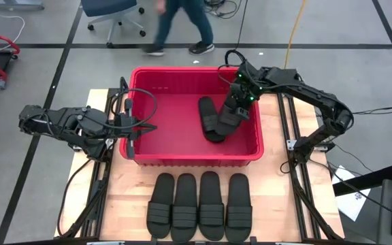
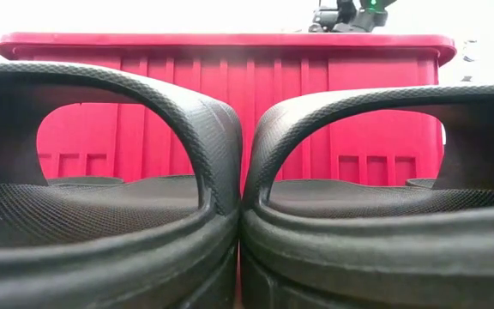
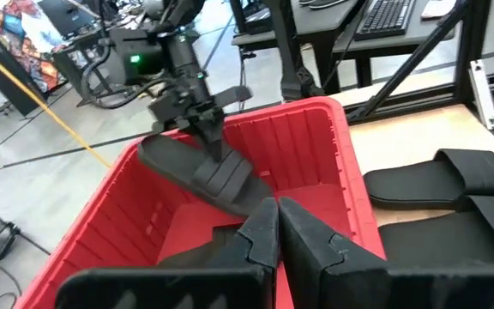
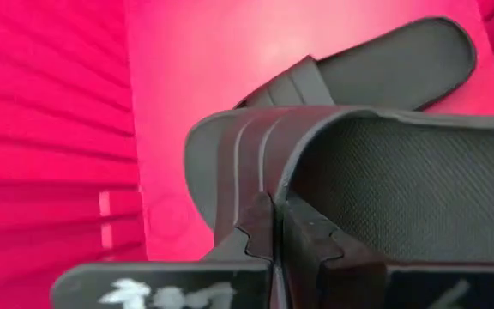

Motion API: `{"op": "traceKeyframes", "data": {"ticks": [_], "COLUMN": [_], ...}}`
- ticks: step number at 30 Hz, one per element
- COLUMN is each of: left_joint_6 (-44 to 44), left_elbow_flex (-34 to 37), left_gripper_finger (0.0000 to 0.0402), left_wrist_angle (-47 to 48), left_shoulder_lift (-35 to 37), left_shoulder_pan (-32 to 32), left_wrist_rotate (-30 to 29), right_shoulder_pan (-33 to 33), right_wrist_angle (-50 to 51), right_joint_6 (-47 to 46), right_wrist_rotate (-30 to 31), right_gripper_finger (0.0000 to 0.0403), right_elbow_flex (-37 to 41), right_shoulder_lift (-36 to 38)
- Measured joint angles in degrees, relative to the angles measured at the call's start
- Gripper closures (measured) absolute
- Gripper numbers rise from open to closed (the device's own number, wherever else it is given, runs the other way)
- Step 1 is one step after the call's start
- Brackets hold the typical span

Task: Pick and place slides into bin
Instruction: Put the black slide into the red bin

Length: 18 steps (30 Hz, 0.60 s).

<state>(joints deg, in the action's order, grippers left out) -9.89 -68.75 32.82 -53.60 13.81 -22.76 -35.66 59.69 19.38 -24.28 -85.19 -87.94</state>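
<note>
The right gripper [image 1: 231, 112] hangs over the red bin [image 1: 148, 73], its jaws clenched on the strap of a black sandal [image 1: 231, 116] that tilts down into the bin. Just below those jaws a second sandal [image 1: 210, 120] lies flat on the bin floor. The left gripper [image 1: 140, 128] waits at the bin's left wall, jaws pressed together on nothing. Four more sandals [image 1: 200, 205] sit in a row on the tabletop [image 1: 278, 204], well apart from both sets of jaws
</note>
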Motion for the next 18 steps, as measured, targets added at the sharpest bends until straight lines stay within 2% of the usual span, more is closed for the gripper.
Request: {"op": "traceKeyframes", "data": {"ticks": [11,18], "left_joint_6": [1.1,1.2], "left_elbow_flex": [0.0,0.0], "left_gripper_finger": [0.0382,0.0382], "left_wrist_angle": [0.0,0.0], "left_shoulder_lift": [0.0,0.0], "left_shoulder_pan": [-3.4,-4.6], "left_wrist_rotate": [0.0,0.2], "right_shoulder_pan": [-0.3,-0.2], "right_wrist_angle": [5.5,4.6], "right_joint_6": [15.2,19.0], "right_wrist_rotate": [1.9,3.5], "right_gripper_finger": [0.0403,0.0403], "right_elbow_flex": [1.8,5.8], "right_shoulder_lift": [-0.1,0.0]}}
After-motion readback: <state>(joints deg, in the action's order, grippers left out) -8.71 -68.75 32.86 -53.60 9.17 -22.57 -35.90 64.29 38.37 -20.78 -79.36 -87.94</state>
